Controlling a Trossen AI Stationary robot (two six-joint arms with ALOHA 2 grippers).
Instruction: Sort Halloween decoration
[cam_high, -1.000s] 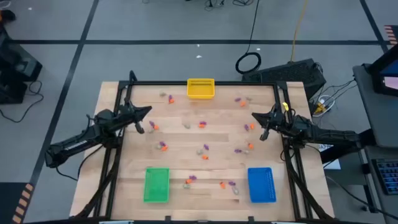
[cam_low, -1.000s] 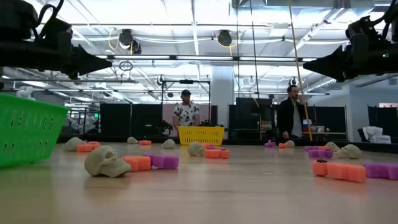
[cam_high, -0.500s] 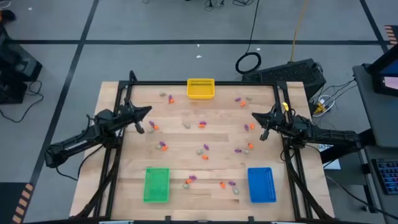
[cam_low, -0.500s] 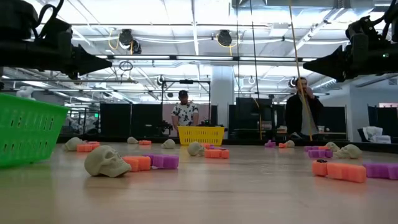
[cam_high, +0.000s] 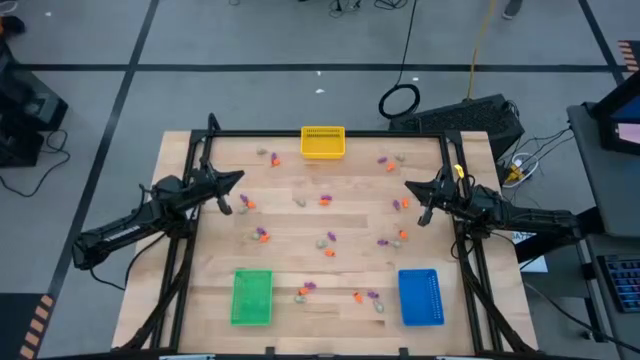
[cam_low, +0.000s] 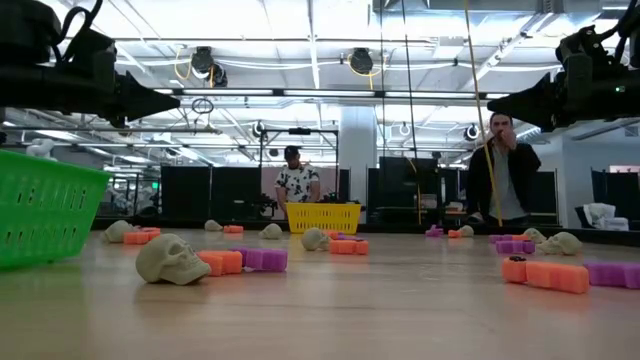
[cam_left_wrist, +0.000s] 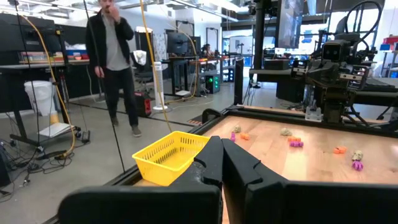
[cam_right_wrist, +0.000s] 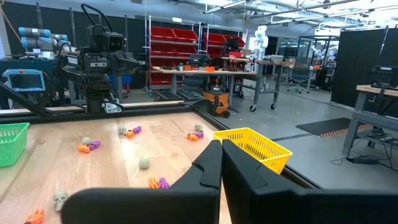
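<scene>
Small orange, purple and pale skull-shaped Halloween decorations (cam_high: 325, 240) lie scattered over the wooden table; a skull (cam_low: 170, 258) lies on the boards beside orange and purple pieces. My left gripper (cam_high: 240, 176) hangs shut above the table's left side, with nothing in it. My right gripper (cam_high: 407, 184) hangs shut above the right side, likewise with nothing. In each wrist view the fingers (cam_left_wrist: 222, 160) (cam_right_wrist: 221, 160) meet with no gap.
A yellow bin (cam_high: 322, 141) stands at the far edge, a green bin (cam_high: 251, 297) near left, a blue bin (cam_high: 419, 296) near right. A black frame (cam_high: 200, 150) rims the table. Two people stand beyond the far edge (cam_low: 505, 175).
Both arms have kept still. Behind the table, the person on the right has walked farther right and raised a hand to the face.
</scene>
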